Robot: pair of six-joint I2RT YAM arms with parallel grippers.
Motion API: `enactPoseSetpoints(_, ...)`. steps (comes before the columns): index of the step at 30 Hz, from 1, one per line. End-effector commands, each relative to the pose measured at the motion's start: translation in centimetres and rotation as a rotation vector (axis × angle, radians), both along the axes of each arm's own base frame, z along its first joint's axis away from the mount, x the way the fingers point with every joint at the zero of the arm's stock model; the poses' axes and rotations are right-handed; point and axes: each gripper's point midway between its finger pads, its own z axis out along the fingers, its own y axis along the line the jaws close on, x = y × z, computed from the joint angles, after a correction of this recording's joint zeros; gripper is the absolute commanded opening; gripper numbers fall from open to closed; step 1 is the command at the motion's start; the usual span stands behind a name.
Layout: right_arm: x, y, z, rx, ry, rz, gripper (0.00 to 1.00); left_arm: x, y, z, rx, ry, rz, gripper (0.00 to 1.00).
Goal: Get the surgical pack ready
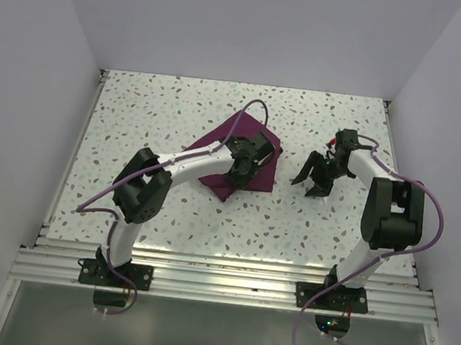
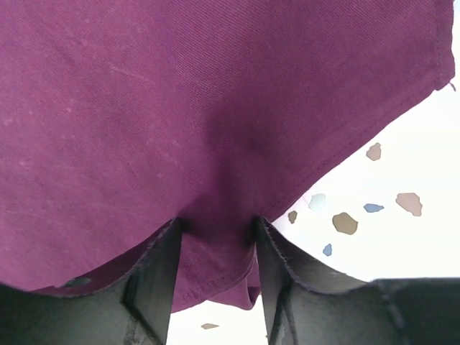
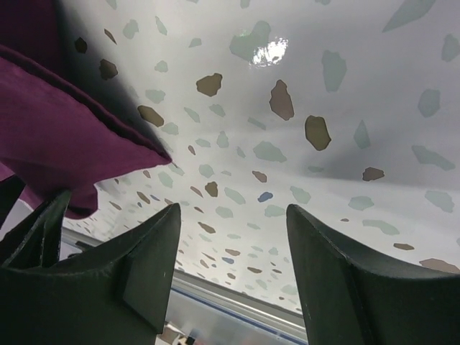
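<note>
Left arm: we see the left arm (image 1: 186, 166) reach from its base at 7 o'clock of the table (image 1: 138, 113) toward the middle, with the wrist bent down.

Left gripper: the left gripper (image 1: 244, 162) sits on top of the cloth (image 1: 220, 141). In the wrist view, the left gripper (image 2: 215, 280) has its two dark fingers (image 2: 151, 287) still part open, closing on a raised fold of the cloth (image 2: 215, 108), which bunches up between them.

Cloth: we find it crumpled, plum-purple, lying on the table near the centre, a little toward 12 o'clock. One corner points to 12 o'clock and another hangs toward 6 o'clock below the gripper. In the left wrist view it fills everything except a speckled patch of table (image 2: 402, 237) at 4 o'clock, and its hemmed edge runs diagonally.

Right gripper: the right gripper (image 1: 307, 186) hangs at 3 o'clock of the cloth, near it but apart from it. In its own view, the fingers (image 3: 144, 266) are spread wide and released, with only table (image 3: 302, 86) between them. The cloth's edge (image 3: 57, 136) lies at 9 o'clock.

Right arm: the right arm (image 1: 391, 210) rises from 5 o'clock and folds back toward the centre.
</note>
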Motion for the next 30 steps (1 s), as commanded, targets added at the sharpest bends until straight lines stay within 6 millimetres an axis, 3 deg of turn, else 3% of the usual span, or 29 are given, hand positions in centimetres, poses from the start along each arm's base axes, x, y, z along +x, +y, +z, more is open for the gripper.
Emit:
enactPoseSetpoints(1, 0.7, 0.8, 1.3, 0.042, -0.054, 0.026, 0.64, 0.5, -0.5, 1.0, -0.010, -0.029, 0.017, 0.46)
enactPoseSetpoints(8, 1.1, 3.0, 2.2, 0.141, -0.065, 0.029, 0.60, 0.5, -1.0, 2.2, -0.035, -0.030, 0.011, 0.17)
enactPoseSetpoints(14, 2.2, 6.0, 3.4, 0.219, -0.094, 0.052, 0.53, 1.0, -1.6, 3.9, -0.061, -0.043, 0.014, 0.02)
enactPoseSetpoints(19, 3.1, 7.9, 4.1, 0.254, -0.103, 0.073, 0.52, 0.9, -1.7, 3.8, -0.058, -0.031, 0.011, 0.06)
enactPoseSetpoints(23, 3.7, 8.0, 4.5, 0.254, -0.114, 0.067, 0.53, 0.4, -1.4, 3.0, -0.045, -0.006, 0.012, 0.23)
enactPoseSetpoints(26, 3.8, 7.9, 4.6, 0.248, -0.116, 0.071, 0.53, 0.2, -1.1, 2.4, -0.039, 0.000, 0.013, 0.30)
enactPoseSetpoints(30, 3.4, 7.9, 4.2, 0.252, -0.107, 0.074, 0.53, 0.0, -1.1, 2.0, -0.035, 0.008, 0.010, 0.29)
